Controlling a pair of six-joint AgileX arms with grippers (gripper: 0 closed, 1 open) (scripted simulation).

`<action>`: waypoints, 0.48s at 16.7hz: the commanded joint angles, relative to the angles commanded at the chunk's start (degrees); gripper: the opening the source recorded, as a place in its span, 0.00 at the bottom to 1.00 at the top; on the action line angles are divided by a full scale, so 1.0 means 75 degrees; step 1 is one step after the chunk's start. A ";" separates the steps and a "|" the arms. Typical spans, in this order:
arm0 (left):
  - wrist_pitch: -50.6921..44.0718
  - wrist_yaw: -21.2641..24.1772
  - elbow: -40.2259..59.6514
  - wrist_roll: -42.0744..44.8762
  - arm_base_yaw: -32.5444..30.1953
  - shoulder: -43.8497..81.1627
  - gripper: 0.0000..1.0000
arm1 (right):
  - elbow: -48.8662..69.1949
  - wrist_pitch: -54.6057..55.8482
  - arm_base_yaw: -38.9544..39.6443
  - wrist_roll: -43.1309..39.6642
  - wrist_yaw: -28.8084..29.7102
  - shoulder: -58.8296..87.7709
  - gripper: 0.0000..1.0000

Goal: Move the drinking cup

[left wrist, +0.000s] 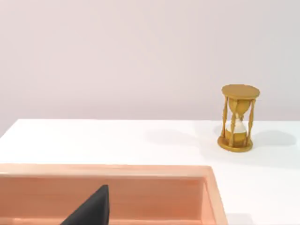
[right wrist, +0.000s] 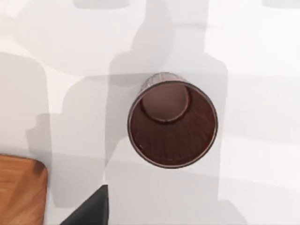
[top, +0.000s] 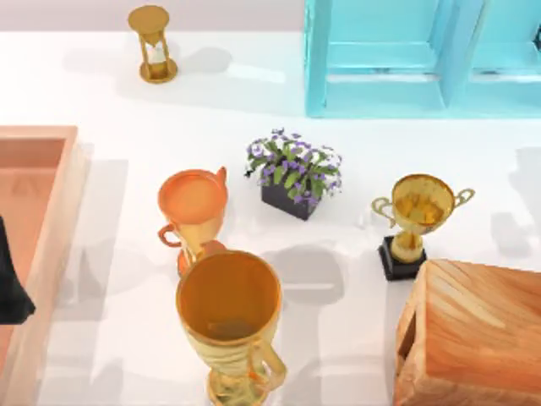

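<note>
Nearest the lens: a tall gold trophy point(top: 228, 317) at 6 o'clock on the counter point(top: 127, 101), with an orange trophy point(top: 193, 207) just behind it.
Drinking cup: the brown cup point(right wrist: 172, 119) stands upright, mouth open, on the white counter below the right wrist camera. It is near a wooden corner point(right wrist: 21, 190) but apart from it.
Step in hand: judged as the approach, with the cup not yet gripped.
Doing it well: centre the right tool point(right wrist: 91, 212) over the rim, come straight down and close across the wall. Then lift clear before travelling, staying off the wooden corner.
Right arm pose: wrist pointing down over the cup. Whether the tool is released or clenched cannot be told.
Left arm pose: parked at 9 o'clock over the peach tray point(top: 38, 144), facing the hourglass point(left wrist: 238, 118). The left tool point(left wrist: 91, 213) is level, and its state cannot be told.
</note>
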 joint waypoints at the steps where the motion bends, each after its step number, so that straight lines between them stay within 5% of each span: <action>1: 0.0000 0.0000 0.0000 0.0000 0.0000 0.0000 1.00 | 0.0303 -0.0296 -0.0021 -0.0019 0.0001 0.0384 1.00; 8: 0.0000 0.0000 0.0000 0.0000 0.0000 0.0000 1.00 | 0.0959 -0.0942 -0.0068 -0.0059 0.0003 0.1153 1.00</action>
